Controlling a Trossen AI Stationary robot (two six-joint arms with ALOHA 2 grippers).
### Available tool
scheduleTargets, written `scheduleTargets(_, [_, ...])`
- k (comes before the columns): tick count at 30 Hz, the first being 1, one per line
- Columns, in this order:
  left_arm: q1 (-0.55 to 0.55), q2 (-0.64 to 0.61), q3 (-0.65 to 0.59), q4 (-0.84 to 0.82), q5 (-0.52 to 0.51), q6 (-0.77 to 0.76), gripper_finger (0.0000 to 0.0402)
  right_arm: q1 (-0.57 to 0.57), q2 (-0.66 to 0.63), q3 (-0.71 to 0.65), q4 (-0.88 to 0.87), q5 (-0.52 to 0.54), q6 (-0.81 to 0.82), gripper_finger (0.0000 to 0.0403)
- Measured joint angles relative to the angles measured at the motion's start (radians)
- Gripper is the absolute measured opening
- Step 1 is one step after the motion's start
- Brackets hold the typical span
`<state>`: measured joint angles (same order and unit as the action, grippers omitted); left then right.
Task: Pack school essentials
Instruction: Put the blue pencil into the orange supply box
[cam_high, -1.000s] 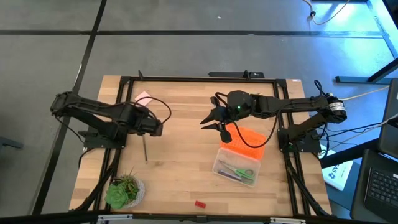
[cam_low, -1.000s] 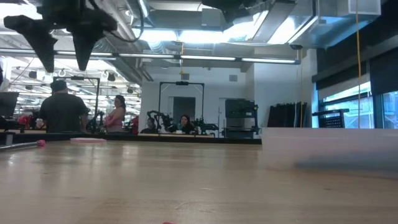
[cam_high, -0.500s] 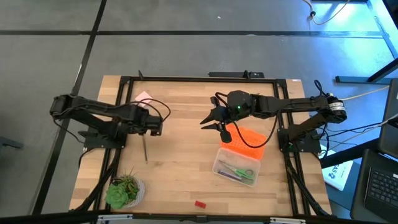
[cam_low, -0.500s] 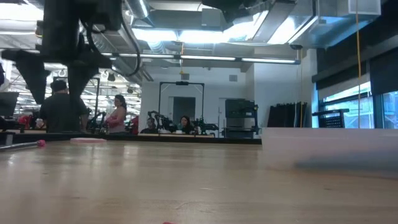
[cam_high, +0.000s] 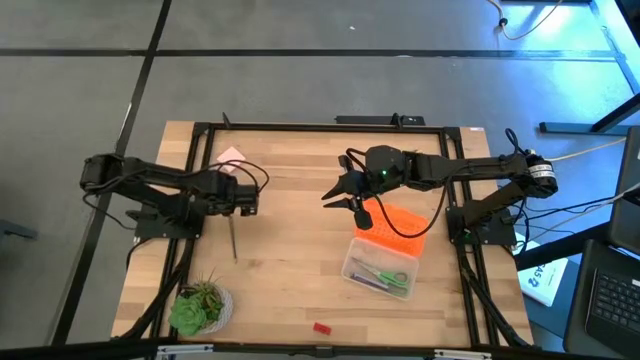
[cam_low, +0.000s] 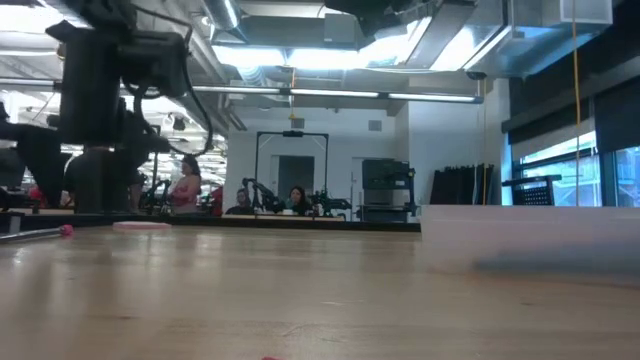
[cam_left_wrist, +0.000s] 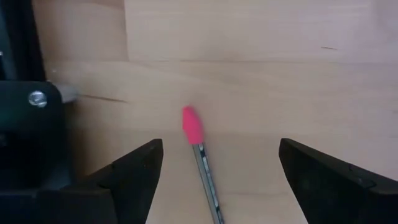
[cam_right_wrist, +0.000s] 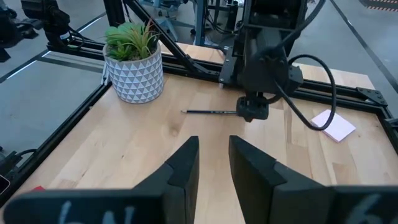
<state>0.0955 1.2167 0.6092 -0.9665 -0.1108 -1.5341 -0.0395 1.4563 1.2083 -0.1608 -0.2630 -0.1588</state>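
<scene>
A thin dark pencil (cam_high: 234, 240) lies flat on the wooden table, its pink eraser end (cam_left_wrist: 191, 124) toward the far edge. My left gripper (cam_left_wrist: 217, 171) points down over that end, open, one finger on either side of the pencil and touching nothing; the low view shows it (cam_low: 75, 185) close above the table. My right gripper (cam_high: 340, 200) hangs over the table's middle, its fingers a little apart (cam_right_wrist: 214, 162) with nothing between them. A clear box (cam_high: 380, 270) holds green-handled scissors and a purple pen. A pink note pad (cam_high: 232, 157) lies at the far left, a red eraser (cam_high: 321, 327) near the front edge.
An orange perforated lid (cam_high: 400, 222) leans on the clear box's far side, under my right arm. A potted plant (cam_high: 200, 308) stands at the near left corner. A black frame (cam_high: 300, 127) runs round the table. People stand in the room beyond.
My left gripper has come down from well above the table to just over the pencil's eraser end, staying open and pointing down. The pencil has not moved.
</scene>
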Motion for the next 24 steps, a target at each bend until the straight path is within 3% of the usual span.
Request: scheduleTargets(24, [0.037, -0.002, -0.135, 0.172, 0.019, -0.005, 0.0316, 0.0, 0.0, 0.0, 0.0, 0.0, 0.0, 0.009])
